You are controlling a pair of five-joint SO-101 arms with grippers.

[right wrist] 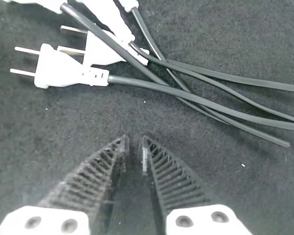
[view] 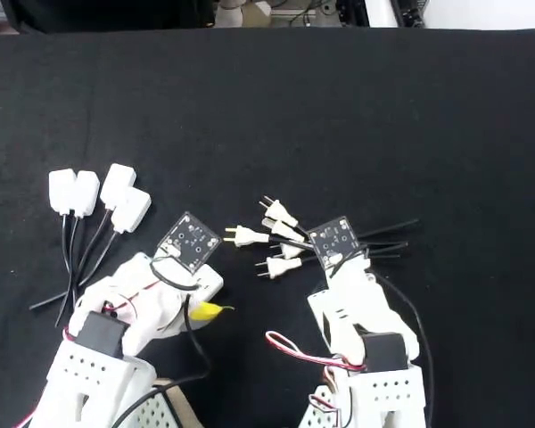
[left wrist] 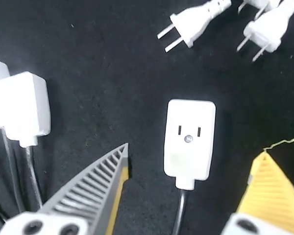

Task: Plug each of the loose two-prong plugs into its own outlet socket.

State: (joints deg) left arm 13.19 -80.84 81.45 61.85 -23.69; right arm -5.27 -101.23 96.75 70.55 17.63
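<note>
A white outlet socket (left wrist: 190,137) lies face up on the black cloth, its cord trailing back toward the wrist. My left gripper (left wrist: 193,152) stands open around it, the grey finger (left wrist: 100,181) on one side and the yellow finger (left wrist: 269,188) on the other, neither touching it. Several loose white two-prong plugs (view: 276,241) lie bunched mid-table; two of them (left wrist: 191,22) lie just past the socket. My right gripper (right wrist: 134,144) is slightly open and empty, a short way behind a plug (right wrist: 63,68) and its black cord (right wrist: 210,105). The right arm (view: 357,303) sits by the plug cluster.
More white sockets (view: 98,196) lie in a group at the left with black cords running toward the front; two (left wrist: 22,107) are close beside the grey finger. Plug cords (view: 388,236) fan out rightward. The black table (view: 339,107) is bare at the back.
</note>
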